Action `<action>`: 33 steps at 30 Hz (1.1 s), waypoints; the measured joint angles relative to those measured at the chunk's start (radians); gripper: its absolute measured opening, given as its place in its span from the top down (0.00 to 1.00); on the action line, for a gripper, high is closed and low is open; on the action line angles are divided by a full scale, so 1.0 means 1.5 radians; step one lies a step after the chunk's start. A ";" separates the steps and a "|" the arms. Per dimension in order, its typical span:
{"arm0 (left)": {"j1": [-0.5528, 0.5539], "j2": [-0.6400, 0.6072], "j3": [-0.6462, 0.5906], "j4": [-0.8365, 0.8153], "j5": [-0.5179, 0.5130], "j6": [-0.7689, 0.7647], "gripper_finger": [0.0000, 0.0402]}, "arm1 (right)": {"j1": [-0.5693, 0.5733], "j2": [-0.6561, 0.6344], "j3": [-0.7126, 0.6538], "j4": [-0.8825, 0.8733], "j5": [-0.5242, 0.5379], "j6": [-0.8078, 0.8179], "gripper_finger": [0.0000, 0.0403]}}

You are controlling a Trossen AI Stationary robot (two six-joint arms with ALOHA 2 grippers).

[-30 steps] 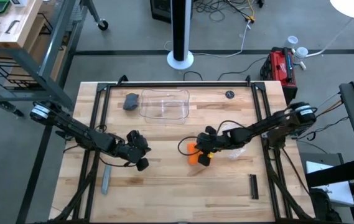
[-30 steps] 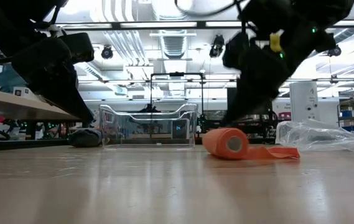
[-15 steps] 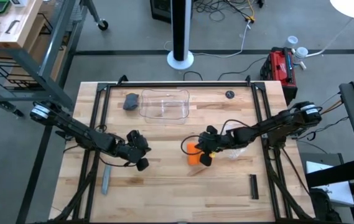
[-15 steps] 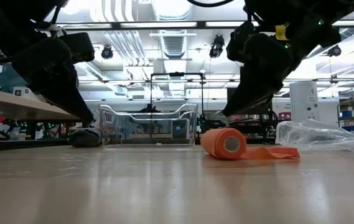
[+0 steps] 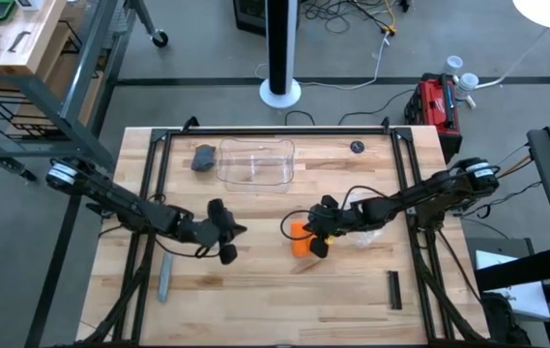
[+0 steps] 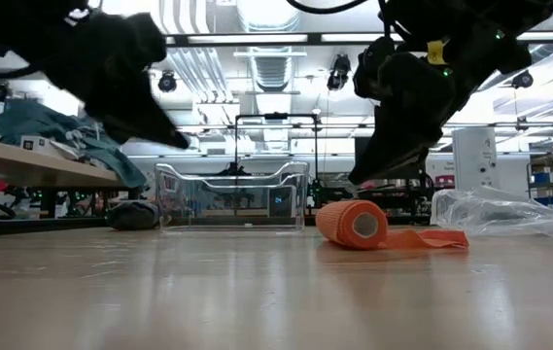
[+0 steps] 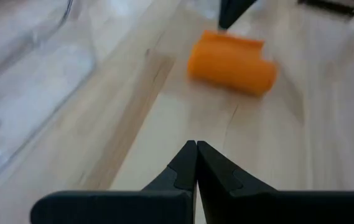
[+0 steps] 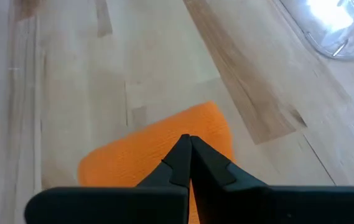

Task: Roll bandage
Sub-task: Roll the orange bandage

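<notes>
A: Where does the bandage (image 5: 300, 239) lie?
B: Near the middle of the wooden tabletop (image 5: 275, 300) — mostly wound into a roll lying on its side, with a flat orange tail (image 6: 427, 238) stretching out from it along the wood in the low view.

A: And the right claw (image 8: 186, 140)?
B: Directly above the roll. Its two dark fingers are pressed together with no gap, and they grip nothing; the low view shows that arm's dark mass hanging above the roll rather than resting on it.

A: The left claw (image 7: 196, 145)?
B: Off to the roll's left, well apart from it, fingers closed tip to tip and empty. Its wrist view looks across bare wood at the orange roll farther off.

A: Anything else on the wood?
B: A clear plastic tub (image 5: 255, 162) toward the far edge, a grey lump (image 5: 203, 157) just beside it, a crumpled clear wrapper (image 6: 500, 212) by the right arm, and a grey stick (image 5: 165, 277) near the left arm.
</notes>
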 joint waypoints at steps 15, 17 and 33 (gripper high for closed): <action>0.023 0.138 0.122 0.040 0.002 0.149 1.00 | 0.000 0.079 0.131 -0.156 -0.009 -0.018 1.00; 0.024 0.164 0.144 0.026 0.002 0.158 1.00 | 0.000 0.095 0.143 -0.154 -0.022 -0.018 1.00; 0.024 0.205 0.212 -0.094 -0.016 0.169 1.00 | 0.002 0.107 0.179 -0.318 -0.028 0.032 1.00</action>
